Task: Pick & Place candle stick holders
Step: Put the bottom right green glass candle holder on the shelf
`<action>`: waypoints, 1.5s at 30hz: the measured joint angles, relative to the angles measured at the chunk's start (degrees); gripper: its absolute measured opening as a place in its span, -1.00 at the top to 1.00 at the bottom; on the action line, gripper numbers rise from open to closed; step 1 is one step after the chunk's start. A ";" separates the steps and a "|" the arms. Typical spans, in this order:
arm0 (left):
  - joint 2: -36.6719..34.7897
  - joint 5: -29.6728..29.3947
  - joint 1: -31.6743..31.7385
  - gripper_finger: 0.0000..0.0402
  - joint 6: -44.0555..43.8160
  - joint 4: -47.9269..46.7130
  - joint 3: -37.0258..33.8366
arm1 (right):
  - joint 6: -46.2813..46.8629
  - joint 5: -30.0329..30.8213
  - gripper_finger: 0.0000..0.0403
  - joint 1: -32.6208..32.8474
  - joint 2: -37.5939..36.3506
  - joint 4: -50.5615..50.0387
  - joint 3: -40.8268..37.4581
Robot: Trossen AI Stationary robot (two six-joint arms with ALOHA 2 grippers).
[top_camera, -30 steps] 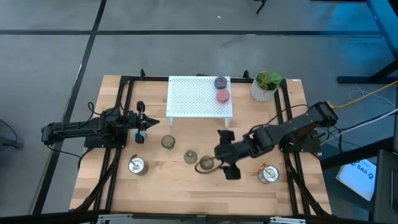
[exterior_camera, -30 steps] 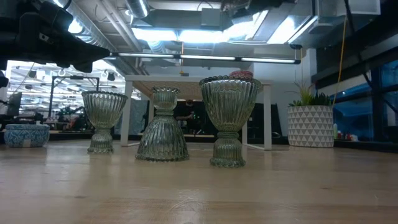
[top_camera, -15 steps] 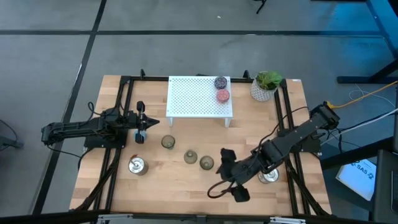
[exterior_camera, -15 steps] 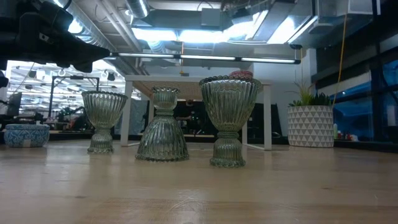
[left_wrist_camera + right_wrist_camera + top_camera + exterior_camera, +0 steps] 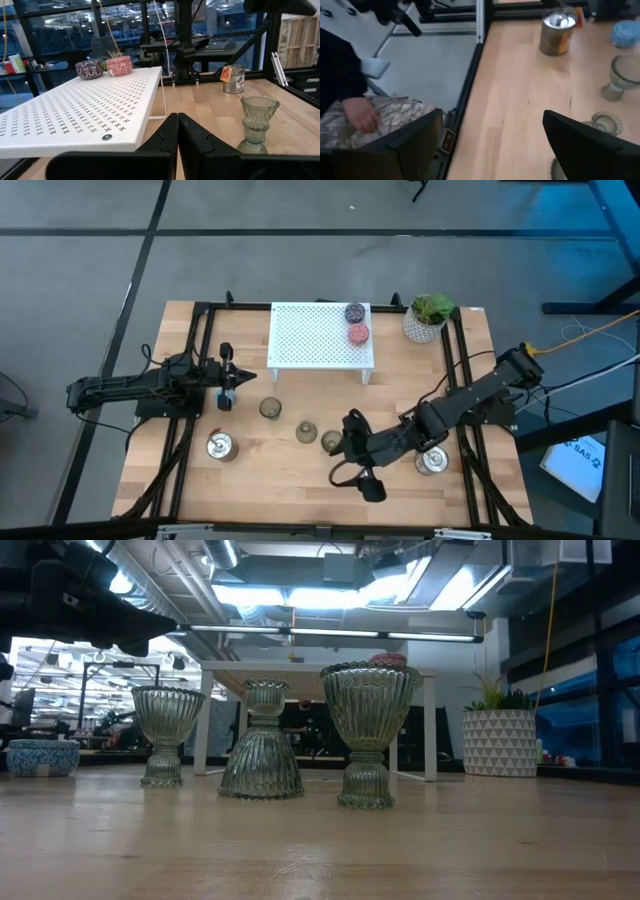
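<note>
Three olive-clear glass holders (image 5: 270, 408) (image 5: 306, 432) (image 5: 332, 442) stand on the table's middle, the middle one upside down; the low view shows them too (image 5: 165, 735) (image 5: 262, 740) (image 5: 368, 730). A purple cup (image 5: 355, 311) and a pink cup (image 5: 358, 333) sit on the white rack (image 5: 310, 340). Two silver holders (image 5: 220, 446) (image 5: 432, 460) stand near the front. A blue cup (image 5: 42, 757) stands by my left gripper (image 5: 228, 377), which is shut and empty. My right gripper (image 5: 362, 457) is wide open just right of the nearest glass holder, touching nothing.
A white pot with a green plant (image 5: 428, 318) stands at the far right corner. Black frame rails (image 5: 195, 380) run along both sides of the table. Beyond the table's edge a person's hand (image 5: 360, 112) rests on silvery foil.
My right gripper, still open, has drawn back from the nearest glass holder toward the table's near edge, then shifted slightly left. The holder stands where it was.
</note>
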 joint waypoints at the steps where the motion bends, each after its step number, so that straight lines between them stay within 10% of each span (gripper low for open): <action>1: 0.00 0.00 0.00 0.99 0.02 0.00 0.00 | 0.07 -0.24 -0.74 -0.31 0.56 -0.55 -0.02; 15: 0.00 0.00 0.00 0.99 0.02 -0.90 -0.02 | -6.50 -1.65 -0.92 -3.67 11.31 10.34 -0.06; 45: 0.00 0.00 0.00 0.99 0.02 -0.87 -0.02 | -5.72 2.67 -0.92 -3.65 11.28 -13.47 0.51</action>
